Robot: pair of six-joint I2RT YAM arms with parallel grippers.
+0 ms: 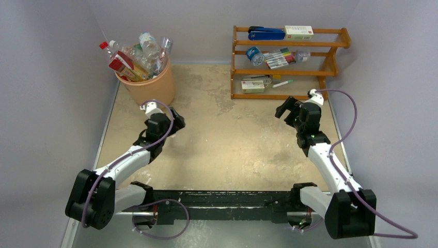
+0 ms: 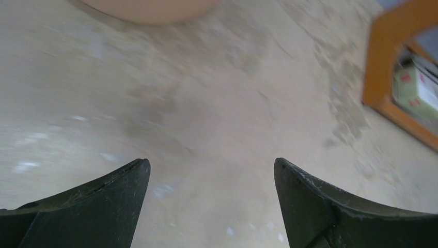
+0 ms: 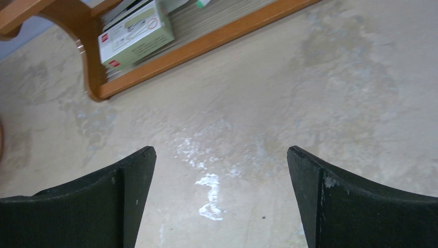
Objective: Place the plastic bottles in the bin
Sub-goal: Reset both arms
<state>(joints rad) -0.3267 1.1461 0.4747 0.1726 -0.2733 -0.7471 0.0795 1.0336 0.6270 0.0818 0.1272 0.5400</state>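
The peach-orange bin [image 1: 150, 85] stands at the back left, packed with several plastic bottles [image 1: 138, 57] that stick out above its rim. Its base shows blurred at the top of the left wrist view [image 2: 150, 8]. My left gripper [image 1: 177, 123] is open and empty, hovering over bare table just right of and in front of the bin [image 2: 212, 165]. My right gripper [image 1: 287, 109] is open and empty over bare table in front of the wooden rack [image 3: 221, 152]. No bottle lies on the table.
The brown wooden rack [image 1: 286, 62] with markers, boxes and a stapler stands at the back right; its lower shelf and a green-white box [image 3: 135, 33] show in the right wrist view, its edge in the left wrist view [image 2: 382, 77]. Grey walls enclose the worn beige table [image 1: 232, 144].
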